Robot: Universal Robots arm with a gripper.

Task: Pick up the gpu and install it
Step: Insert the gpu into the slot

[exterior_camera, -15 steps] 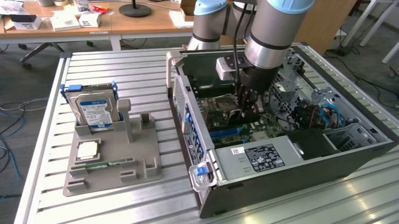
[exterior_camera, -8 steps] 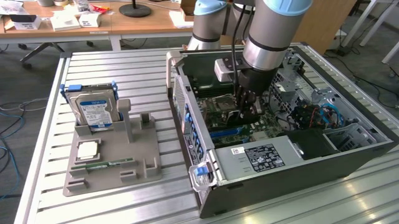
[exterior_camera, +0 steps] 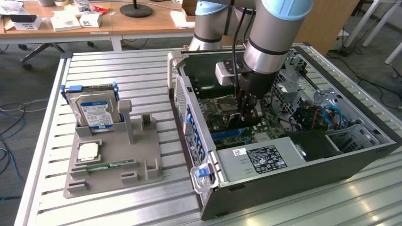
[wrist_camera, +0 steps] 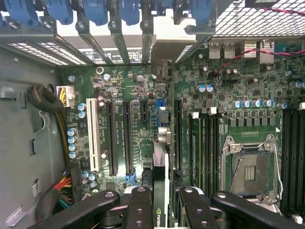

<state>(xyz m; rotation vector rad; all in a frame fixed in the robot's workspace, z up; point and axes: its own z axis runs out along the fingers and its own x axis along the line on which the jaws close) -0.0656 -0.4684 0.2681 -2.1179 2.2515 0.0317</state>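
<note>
The gpu shows edge-on in the wrist view, a thin dark card with a green logo, running toward the case's rear slot openings. My gripper is shut on it, with the black fingers pressed to either side. The card hangs just above the green motherboard, beside the long black expansion slots; whether it touches a slot cannot be told. In the exterior view my gripper reaches straight down into the open computer case, over the motherboard.
A white slot, the bare processor socket and cable bundles surround the card. The power supply fills the case's near end. A grey holder on the slatted table carries a hard drive, a processor chip and a memory stick.
</note>
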